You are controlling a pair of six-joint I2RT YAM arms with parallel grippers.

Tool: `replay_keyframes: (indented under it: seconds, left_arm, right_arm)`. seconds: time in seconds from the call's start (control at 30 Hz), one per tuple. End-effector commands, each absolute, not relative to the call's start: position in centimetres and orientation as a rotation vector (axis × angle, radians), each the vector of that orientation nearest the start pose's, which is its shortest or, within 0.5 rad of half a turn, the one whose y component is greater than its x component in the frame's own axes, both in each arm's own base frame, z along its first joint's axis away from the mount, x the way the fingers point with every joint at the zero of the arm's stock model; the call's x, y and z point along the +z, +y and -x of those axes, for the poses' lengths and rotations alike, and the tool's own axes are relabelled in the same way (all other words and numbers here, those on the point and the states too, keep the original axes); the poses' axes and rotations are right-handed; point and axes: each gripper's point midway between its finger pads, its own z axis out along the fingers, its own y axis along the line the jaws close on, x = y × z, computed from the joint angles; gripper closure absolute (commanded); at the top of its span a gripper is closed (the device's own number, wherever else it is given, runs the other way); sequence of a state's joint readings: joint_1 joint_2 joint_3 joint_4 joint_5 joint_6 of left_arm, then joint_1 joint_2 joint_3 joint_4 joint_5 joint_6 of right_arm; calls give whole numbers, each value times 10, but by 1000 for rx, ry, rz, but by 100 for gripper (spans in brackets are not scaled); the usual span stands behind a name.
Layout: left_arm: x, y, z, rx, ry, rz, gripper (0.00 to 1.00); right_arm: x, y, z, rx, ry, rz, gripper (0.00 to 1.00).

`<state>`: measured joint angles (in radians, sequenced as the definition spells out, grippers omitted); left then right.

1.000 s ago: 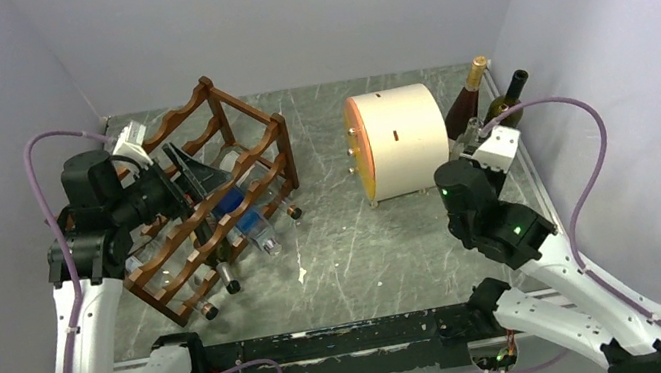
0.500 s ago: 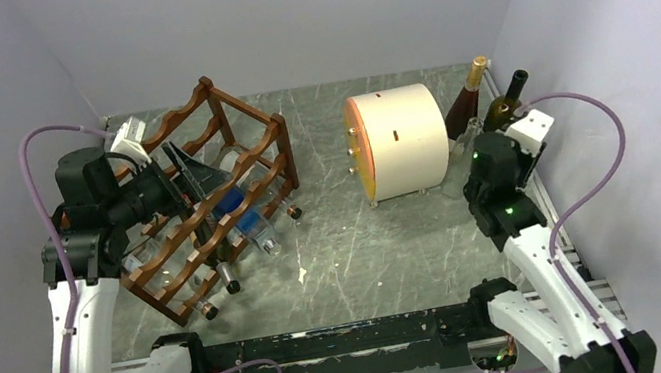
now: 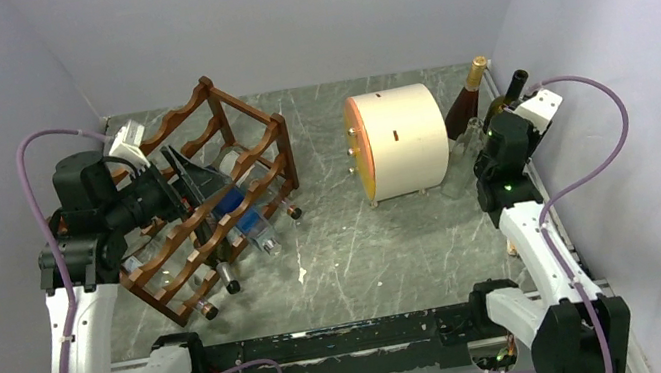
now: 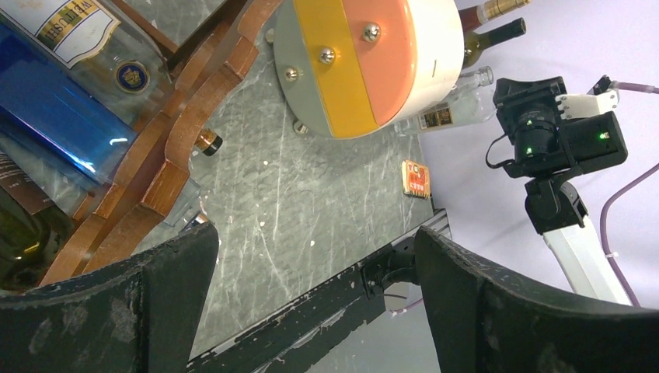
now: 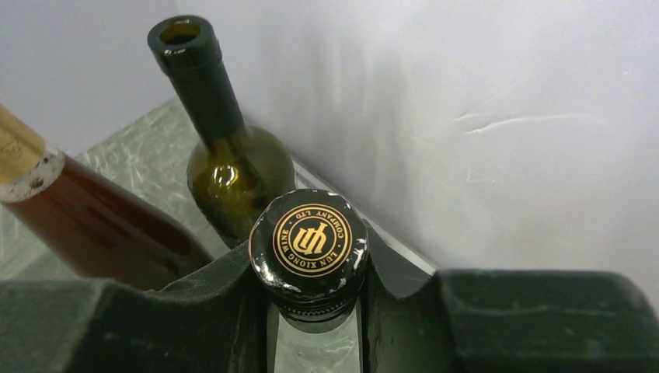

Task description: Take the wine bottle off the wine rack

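The reddish-brown wine rack [image 3: 255, 174] stands skewed at the back left with several bottles lying in it, among them a blue one [image 4: 54, 109]. My left gripper [image 4: 315, 249] is open and empty, its fingers above the rack. A clear wine bottle [image 3: 468, 145] with a black, gold-printed cap [image 5: 309, 241] is off the rack, by the right wall. My right gripper [image 5: 311, 311] is shut on its neck just under the cap. Its body is hidden in the right wrist view.
A cream drum [image 3: 400, 139] with an orange and yellow face stands mid-table. Behind the held bottle are a brown bottle with gold foil [image 5: 85, 217] and an open dark green bottle [image 5: 225, 167], close to the right wall. A small orange card [image 4: 416, 179] lies on the table.
My right arm has swung back and to the right toward the wall, carrying the clear bottle up beside the two standing bottles. The left arm has hardly moved.
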<state>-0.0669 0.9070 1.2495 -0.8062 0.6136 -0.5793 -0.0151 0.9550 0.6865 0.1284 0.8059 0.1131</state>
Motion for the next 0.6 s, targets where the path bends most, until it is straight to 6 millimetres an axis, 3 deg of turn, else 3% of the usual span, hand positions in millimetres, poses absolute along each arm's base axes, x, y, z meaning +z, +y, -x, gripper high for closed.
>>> replay_keyframes:
  seconds: [0.0, 0.17, 0.57]
  left_arm:
    - [351, -133, -224, -1010, 2061, 112, 1]
    - [349, -133, -225, -1010, 2070, 114, 1]
    - [341, -139, -230, -1063, 2071, 131, 1]
  right_arm:
    - [302, -139, -319, -551, 1347, -730, 100]
    - [278, -143, -330, -517, 1404, -737, 100]
    - [247, -140, -332, -523, 1486, -708, 100]
